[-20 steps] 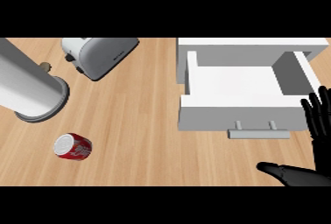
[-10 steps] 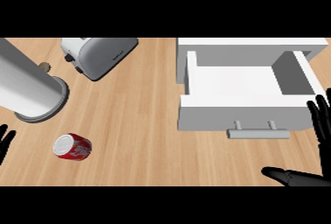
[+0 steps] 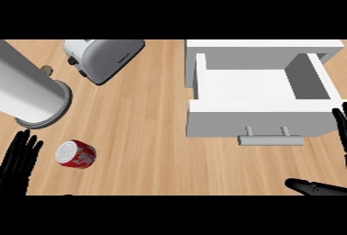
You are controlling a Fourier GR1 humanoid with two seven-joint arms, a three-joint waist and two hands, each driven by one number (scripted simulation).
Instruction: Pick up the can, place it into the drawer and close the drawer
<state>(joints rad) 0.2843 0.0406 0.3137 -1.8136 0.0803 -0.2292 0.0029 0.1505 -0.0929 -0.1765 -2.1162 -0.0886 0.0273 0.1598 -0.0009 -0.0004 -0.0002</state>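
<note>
A red can [image 3: 76, 154] with a silver top stands on the wooden counter at the lower left. My left hand [image 3: 18, 161] comes up at the left edge, just left of the can, fingers straight and apart from it. The white drawer [image 3: 263, 120] stands pulled out at the right, its inside bare, with a grey handle [image 3: 271, 140] on its front. My right hand [image 3: 341, 126] shows at the right edge beside the drawer's front corner, fingers straight, its thumb [image 3: 314, 187] low in the view.
A silver toaster [image 3: 103, 57] sits at the back left. A large grey cylinder [image 3: 28, 96] stands upright at the left, just above the can. Bare wooden counter [image 3: 149, 137] stretches between the can and the drawer.
My left hand has risen into view at the lower left, next to the can. My right hand has drifted further right, towards the edge. The can and drawer stay put.
</note>
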